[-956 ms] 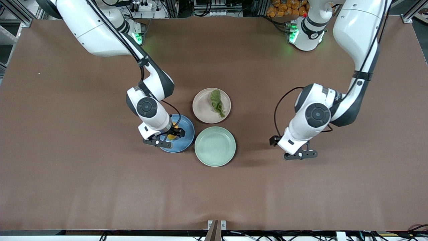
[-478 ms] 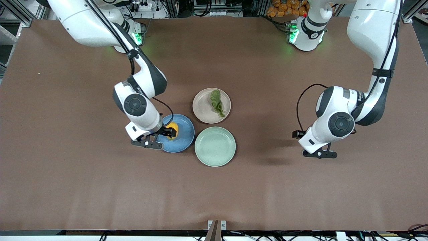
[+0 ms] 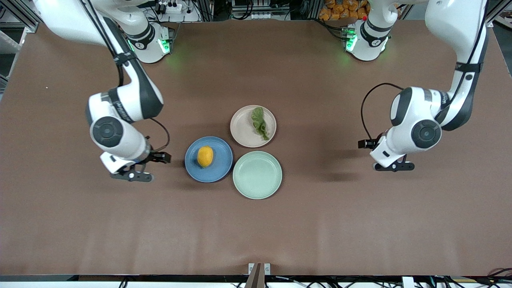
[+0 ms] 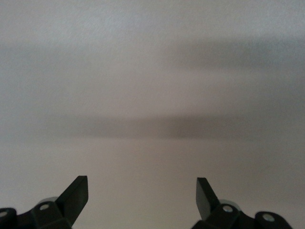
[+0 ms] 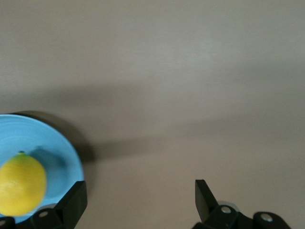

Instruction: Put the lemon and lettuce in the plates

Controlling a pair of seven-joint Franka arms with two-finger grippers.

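The yellow lemon (image 3: pixel 205 156) lies on the blue plate (image 3: pixel 221 161). The dark green lettuce (image 3: pixel 259 122) lies on the beige-pink plate (image 3: pixel 241 129), which is farther from the front camera. My right gripper (image 3: pixel 134 176) is open and empty, over bare table beside the blue plate toward the right arm's end. The right wrist view shows the lemon (image 5: pixel 21 184) on the blue plate (image 5: pixel 59 145) off to one side of my open right gripper (image 5: pixel 140 200). My left gripper (image 3: pixel 394 167) is open and empty over bare table toward the left arm's end; the left wrist view (image 4: pixel 142 198) shows only table.
An empty mint-green plate (image 3: pixel 257 175) sits beside the blue plate and nearer the front camera than the beige-pink plate. The three plates cluster at the middle of the brown table (image 3: pixel 256 232).
My right gripper let go of the lemon on the blue plate and drew away toward the right arm's end. My left gripper moved farther toward the left arm's end.
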